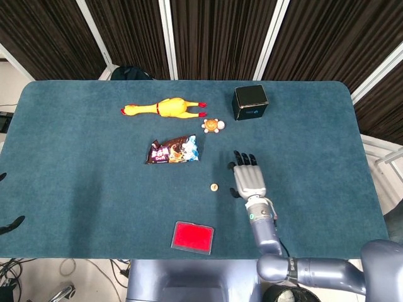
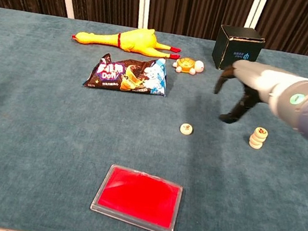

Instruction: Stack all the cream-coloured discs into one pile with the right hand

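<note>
One loose disc point(image 2: 186, 129) lies left of right hand point(image 2: 234, 96), fingers spread, holding nothing; pile point(image 2: 257, 138) sits to its right.

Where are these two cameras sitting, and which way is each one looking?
Head view: high above the near edge, looking steeply down on the whole blue table; the right hand and its forearm reach in from the bottom.
Chest view: low at the near edge, looking across the tabletop toward the dark curtains; the right hand enters from the right.
Shared: the right hand, single cream disc, rubber chicken, black box and red tray. The disc pile shows only in the chest view.
</note>
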`<state>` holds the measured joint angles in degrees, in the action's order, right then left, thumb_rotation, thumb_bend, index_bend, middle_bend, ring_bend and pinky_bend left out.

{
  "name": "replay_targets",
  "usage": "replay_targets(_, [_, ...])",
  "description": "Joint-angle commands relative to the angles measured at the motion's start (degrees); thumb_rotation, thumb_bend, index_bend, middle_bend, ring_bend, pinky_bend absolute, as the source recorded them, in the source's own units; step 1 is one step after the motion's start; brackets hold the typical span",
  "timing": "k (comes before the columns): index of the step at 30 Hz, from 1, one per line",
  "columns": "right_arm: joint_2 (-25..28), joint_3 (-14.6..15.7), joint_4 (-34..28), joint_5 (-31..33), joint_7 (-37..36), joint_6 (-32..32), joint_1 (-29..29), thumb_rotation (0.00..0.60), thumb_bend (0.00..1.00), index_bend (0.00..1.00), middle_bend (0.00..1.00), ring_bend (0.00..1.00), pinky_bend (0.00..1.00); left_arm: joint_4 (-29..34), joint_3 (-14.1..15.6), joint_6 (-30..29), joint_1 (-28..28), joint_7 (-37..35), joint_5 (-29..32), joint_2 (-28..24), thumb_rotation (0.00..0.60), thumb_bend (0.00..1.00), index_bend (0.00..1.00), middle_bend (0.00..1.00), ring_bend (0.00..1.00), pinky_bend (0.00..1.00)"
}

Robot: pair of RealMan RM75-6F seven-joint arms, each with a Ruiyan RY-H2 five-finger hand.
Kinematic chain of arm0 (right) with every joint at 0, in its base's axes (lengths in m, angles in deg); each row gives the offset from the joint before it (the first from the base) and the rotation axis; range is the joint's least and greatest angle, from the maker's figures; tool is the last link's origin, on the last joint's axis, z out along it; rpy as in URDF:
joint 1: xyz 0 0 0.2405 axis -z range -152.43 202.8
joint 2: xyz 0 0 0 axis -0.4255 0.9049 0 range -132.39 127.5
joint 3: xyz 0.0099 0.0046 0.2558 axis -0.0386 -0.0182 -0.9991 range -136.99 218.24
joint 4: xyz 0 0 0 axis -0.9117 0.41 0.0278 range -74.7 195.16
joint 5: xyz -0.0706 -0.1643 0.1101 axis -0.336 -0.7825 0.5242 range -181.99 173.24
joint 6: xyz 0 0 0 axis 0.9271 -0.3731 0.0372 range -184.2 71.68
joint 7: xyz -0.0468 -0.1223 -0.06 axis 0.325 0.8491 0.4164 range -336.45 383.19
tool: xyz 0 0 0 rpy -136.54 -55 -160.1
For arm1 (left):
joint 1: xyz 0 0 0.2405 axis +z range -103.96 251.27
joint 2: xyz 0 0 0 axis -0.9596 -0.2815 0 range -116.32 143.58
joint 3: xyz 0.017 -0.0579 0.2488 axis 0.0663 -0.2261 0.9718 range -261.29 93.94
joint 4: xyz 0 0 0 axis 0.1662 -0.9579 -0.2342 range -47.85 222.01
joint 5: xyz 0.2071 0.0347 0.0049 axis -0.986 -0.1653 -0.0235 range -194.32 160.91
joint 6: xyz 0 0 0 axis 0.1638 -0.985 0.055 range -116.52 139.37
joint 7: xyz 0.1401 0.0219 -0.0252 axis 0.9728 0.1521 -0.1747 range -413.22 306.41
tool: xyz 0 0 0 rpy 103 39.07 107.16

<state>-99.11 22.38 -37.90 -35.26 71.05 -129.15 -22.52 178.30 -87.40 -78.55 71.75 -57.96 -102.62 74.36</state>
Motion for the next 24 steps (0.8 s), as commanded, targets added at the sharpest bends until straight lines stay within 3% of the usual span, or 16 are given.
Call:
replay_targets(1, [-2.72,-0.71,0.47,0.73,1.27,-1.45,-1.72,0.600,0.32,0.32,0.00,0.00,0.00,0.03,-0.04,0.07,0.02,-0.29,0.15,-0.06,0.600,0.10,0.13,0.00,0.00,0.03])
replay_targets(14, [-11.50,-1.82,10.20,3.20,2.10,-1.84,-5.00,0.600,0.32,0.39,0.00,0.00,0.00,0.14,-0.02,0.11,0.00,-0.58,0.05,-0.18,0.600,0.10,0.13,0.00,0.00,0.03])
replay_targets(24, [-13.41,0.52,14.49,0.29,-0.30,-1.08,-3.38,0.600,0.32,0.44,0.00,0.00,0.00,0.13,-0.05,0.26,-0.02,-0.54,0.22,-0.22,0.600,0.10,0.13,0.00,0.00,0.03])
